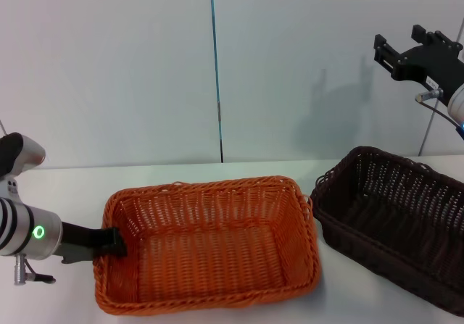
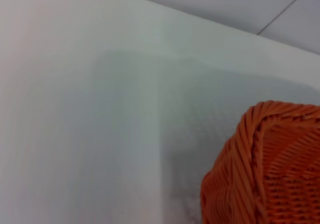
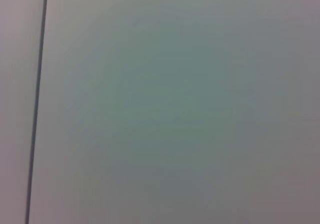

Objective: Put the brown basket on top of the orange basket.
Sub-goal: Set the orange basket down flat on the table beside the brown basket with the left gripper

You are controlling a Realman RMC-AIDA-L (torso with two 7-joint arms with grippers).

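The orange basket (image 1: pixel 210 244) sits low in the middle of the white table, its hollow bare. My left gripper (image 1: pixel 110 241) is at the basket's left rim, its black tip reaching over the braided edge. A corner of the orange basket (image 2: pixel 270 169) fills the edge of the left wrist view. The brown basket (image 1: pixel 395 222) stands on the table just right of the orange one, close to it and partly cut off by the picture's edge. My right gripper (image 1: pixel 400 43) hangs high above the brown basket, open and holding nothing.
The white table (image 1: pixel 65 186) runs back to a pale wall with a thin dark vertical seam (image 1: pixel 216 63). The right wrist view shows only that wall and the seam (image 3: pixel 37 103).
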